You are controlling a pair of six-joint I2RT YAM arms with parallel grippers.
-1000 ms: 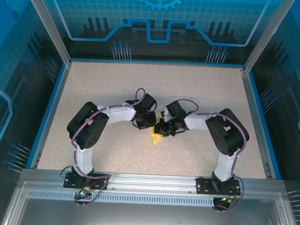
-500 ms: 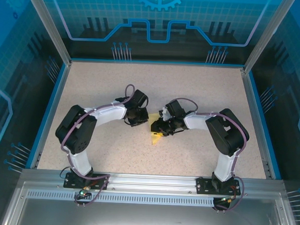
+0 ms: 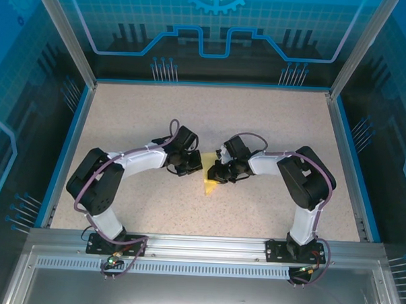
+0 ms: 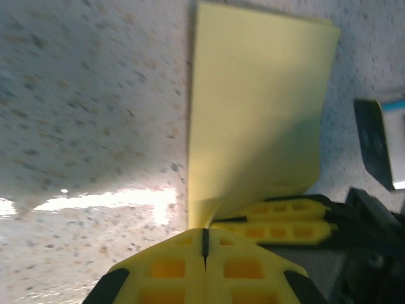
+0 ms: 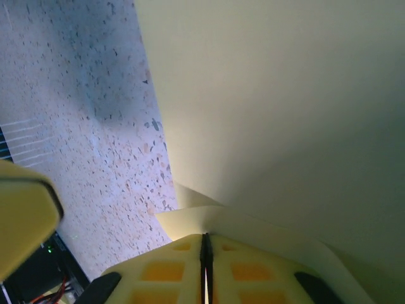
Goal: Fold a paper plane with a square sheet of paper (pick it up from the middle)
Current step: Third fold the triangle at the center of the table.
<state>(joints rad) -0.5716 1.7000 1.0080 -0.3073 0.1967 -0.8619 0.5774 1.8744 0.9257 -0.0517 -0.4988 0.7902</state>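
Top external view: the right pincer (image 3: 215, 177) is clamped on the folded yellow sheet (image 3: 210, 188) at the middle of the tabletop (image 3: 272, 121). The left pincer (image 3: 193, 169) is closed, seemingly empty. One-sided pulling could twist the sheet and spring its creases.

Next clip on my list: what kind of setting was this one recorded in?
Probably a purpose-built robot cell in a lab or demo space, not a home or workshop: a speckled tabletop walled by translucent blue panels printed with gear-and-circuit graphics, held in aluminium frame posts, with a metal mounting rail along the near edge.
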